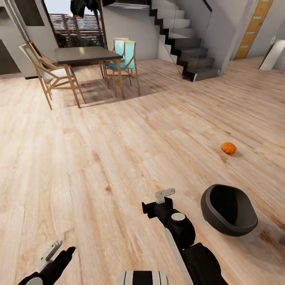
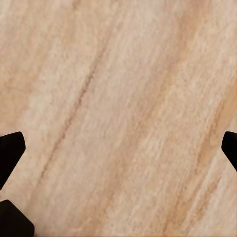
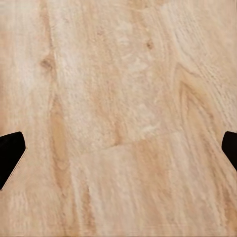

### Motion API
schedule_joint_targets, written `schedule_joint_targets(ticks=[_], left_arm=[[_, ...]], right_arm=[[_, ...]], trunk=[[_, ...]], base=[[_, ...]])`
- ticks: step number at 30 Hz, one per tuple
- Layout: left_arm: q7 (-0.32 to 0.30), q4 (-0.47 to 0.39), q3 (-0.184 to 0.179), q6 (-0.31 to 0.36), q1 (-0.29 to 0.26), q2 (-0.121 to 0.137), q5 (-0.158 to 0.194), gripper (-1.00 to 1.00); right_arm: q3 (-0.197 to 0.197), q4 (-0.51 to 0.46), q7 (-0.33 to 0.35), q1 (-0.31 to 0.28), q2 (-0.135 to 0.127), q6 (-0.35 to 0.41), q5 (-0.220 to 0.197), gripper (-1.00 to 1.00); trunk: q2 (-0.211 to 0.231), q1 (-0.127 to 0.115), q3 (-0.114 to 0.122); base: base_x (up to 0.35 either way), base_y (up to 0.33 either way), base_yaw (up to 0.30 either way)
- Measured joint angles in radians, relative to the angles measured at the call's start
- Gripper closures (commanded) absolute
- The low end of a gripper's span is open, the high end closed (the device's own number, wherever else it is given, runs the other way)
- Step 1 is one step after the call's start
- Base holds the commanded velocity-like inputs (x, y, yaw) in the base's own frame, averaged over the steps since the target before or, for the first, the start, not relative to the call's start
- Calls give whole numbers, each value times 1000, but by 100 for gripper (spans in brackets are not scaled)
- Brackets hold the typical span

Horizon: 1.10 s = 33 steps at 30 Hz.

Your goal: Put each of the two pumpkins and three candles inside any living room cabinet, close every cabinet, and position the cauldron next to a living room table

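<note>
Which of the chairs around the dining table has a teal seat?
The chair on the table's right side, toward the staircase, has the teal seat and back. The chairs on the left side are pale, whitish.

Pale wood floor (image 2: 118,98) between the left pincer's (image 2: 118,148) wide-apart fingertips (image 2: 10,153)

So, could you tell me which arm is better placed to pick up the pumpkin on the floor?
The right. The pumpkin lies on the robot's right, beyond the cauldron, nearer the right gripper than the left gripper. Both grippers' jaws are open with nothing in them.
</note>
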Motion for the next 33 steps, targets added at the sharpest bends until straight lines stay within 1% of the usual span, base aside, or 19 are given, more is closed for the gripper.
schedule_joint_targets(ticks=[12, 14, 16, 17, 19, 21, 22, 23, 24, 33], left_arm=[[-2, 5, -3, 0, 0, -1, -1, -100], [-4, 5, 10, 0, 0, 7, 5, -100], [-4, 6, 25, 0, 0, 4, 10, -100], [-4, 6, 37, 0, 0, 2, 12, -100], [-4, 5, 78, 1, 0, -1, 17, -100], [-4, -1, 98, 2, 0, -2, 25, -100], [-4, -4, 105, 2, 0, -2, 34, -100], [-4, -5, 108, 3, 0, -2, 40, -100], [-4, 0, 114, 3, 0, -2, 54, -100], [-3, 16, 118, 2, 0, -5, 68, -100]], right_arm=[[1, 0, -3, 3, 1, -2, 0, -100], [0, 0, -3, -2, 1, -2, 0, -100], [-1, 0, -3, -2, 2, -2, 0, -100], [-1, 0, -3, -1, 2, -2, 0, -100], [-1, 0, -3, -1, 2, -2, 0, -100], [-1, 0, -3, -1, 1, -2, 0, -100], [-1, 0, -3, 0, 1, -2, 0, -100], [-1, 0, -3, 0, 1, -2, 0, -100], [-1, 0, -3, 1, 1, -2, 0, -100], [0, 0, -3, 6, 3, -2, 0, -100]], trunk=[[0, 0, 5], [0, 0, 7], [0, 0, 9], [0, 0, 9], [0, 0, 11], [0, 0, 13], [0, 0, 13], [0, 0, 14], [0, 0, 15], [0, 0, 22]], base=[[0, 0, 295], [0, 0, 291], [0, 0, 291], [0, 0, 291], [0, 0, 291], [0, 0, 291], [0, 0, 291], [0, 0, 291], [0, 0, 291], [0, 0, 291]])
